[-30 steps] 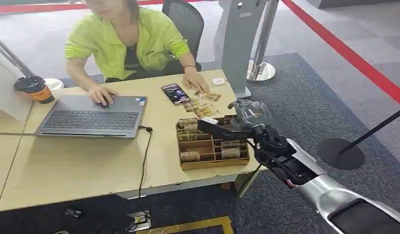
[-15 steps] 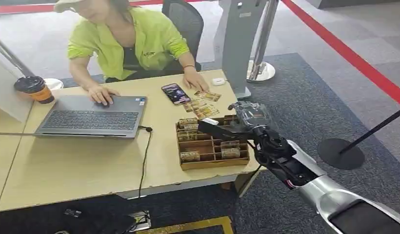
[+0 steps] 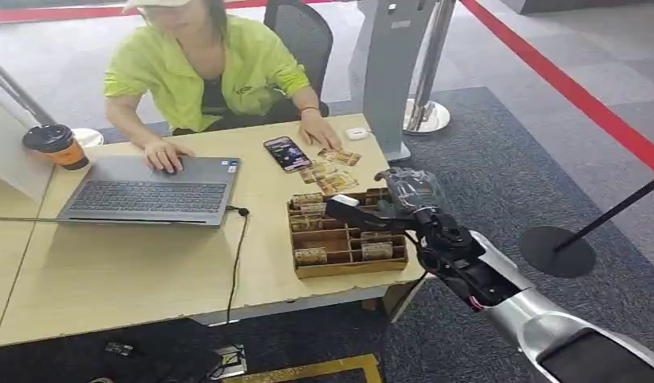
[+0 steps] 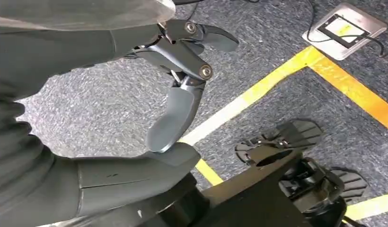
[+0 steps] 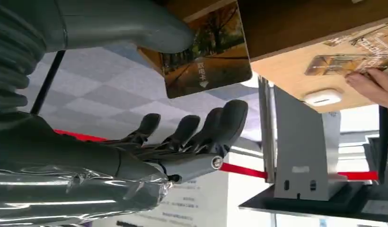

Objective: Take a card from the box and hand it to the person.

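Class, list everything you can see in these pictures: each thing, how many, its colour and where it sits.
Pale wooden table: one, centre.
Brown wooden compartment box: one, table's near right edge.
Picture cards in box: several, brownish.
Loose picture cards: several, beside phone.
Black smartphone: one, before person.
Grey laptop: one, table's left.
Orange paper coffee cup: one, far left.
White earbud case: one, far edge.
Person in lime-green top: one, seated opposite.
Right hand: over box, thumb against an autumn-print card.
Left hand: over carpet, curled, holding nothing.
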Controlling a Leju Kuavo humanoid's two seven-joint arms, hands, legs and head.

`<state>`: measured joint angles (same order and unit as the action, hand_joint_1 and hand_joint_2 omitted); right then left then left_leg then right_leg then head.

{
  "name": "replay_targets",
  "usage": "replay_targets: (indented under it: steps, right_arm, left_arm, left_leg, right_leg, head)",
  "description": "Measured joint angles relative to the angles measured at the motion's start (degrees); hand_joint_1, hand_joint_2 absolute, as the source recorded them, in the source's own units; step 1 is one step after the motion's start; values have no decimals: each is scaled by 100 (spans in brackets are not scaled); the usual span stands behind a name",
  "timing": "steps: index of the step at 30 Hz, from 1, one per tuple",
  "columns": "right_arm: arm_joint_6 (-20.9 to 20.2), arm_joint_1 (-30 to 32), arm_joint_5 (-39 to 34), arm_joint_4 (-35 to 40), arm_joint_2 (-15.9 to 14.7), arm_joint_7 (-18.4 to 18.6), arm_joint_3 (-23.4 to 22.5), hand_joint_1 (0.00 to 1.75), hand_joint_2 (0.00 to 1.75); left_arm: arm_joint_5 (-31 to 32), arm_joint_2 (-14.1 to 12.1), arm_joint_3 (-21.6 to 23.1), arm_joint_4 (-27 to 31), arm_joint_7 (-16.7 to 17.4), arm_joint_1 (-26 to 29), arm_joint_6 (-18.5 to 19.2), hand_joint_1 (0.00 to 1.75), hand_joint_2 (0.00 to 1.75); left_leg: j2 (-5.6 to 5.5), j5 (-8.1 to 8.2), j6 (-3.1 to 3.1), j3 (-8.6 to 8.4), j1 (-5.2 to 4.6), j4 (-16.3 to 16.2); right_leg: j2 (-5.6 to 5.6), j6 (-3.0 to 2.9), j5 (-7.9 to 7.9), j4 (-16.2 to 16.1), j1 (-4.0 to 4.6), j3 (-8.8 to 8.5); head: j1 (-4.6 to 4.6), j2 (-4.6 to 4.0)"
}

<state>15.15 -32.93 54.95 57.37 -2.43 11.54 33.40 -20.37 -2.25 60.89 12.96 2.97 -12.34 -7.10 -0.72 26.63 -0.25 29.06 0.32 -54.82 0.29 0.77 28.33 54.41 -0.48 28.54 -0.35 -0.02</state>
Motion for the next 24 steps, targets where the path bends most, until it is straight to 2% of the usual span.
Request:
replay_targets:
  steps: [5,11,14,15,18,22,23,24]
  right_arm:
    - [-4,7,15,2,0,0,-9,66,175]
    - [-9,34,17,15,0,-2,-17,80,175]
    - [-17,52,17,22,0,-18,-22,96,175]
    - [-20,62,20,37,0,-17,-28,108,175]
    - [-30,80,41,68,0,-30,-46,108,175]
    - [-31,99,61,114,0,-39,-81,129,175]
    - [-28,102,61,120,0,-44,-101,129,175]
    - [-24,102,61,129,0,-48,-109,141,175]
  left_arm:
    - [2,0,0,0,0,-5,9,0,175]
    - [2,-2,0,0,0,-6,11,0,175]
    - [2,-2,0,0,0,-6,24,0,175]
    - [2,-2,0,0,0,-6,26,0,175]
    - [13,-2,0,0,0,-6,26,0,175]
    - [17,-2,0,0,0,-7,26,0,175]
    - [17,-2,0,0,0,-7,26,0,175]
    - [17,-4,0,0,0,-7,26,0,175]
  left_leg:
    - [0,0,0,-1,0,0]
    - [0,0,0,-1,0,0]
    - [0,0,0,-1,0,0]
    - [0,0,0,-1,0,0]
    - [0,0,0,-1,0,0]
    - [1,0,0,-1,0,0]
    - [0,0,0,0,0,0]
    - [0,0,0,-1,0,0]
  right_leg:
    - [1,0,0,0,0,0]
    - [1,0,0,0,0,0]
    - [0,0,0,0,0,0]
    - [1,0,0,0,0,0]
    - [1,0,0,0,0,0]
    - [1,0,0,0,0,0]
    - [1,0,0,0,0,0]
    - [1,0,0,0,0,0]
  head:
    - [0,0]
    - [0,0]
    - [0,0]
    - [0,0]
    - [0,0]
    - [0,0]
    - [0,0]
    - [0,0]
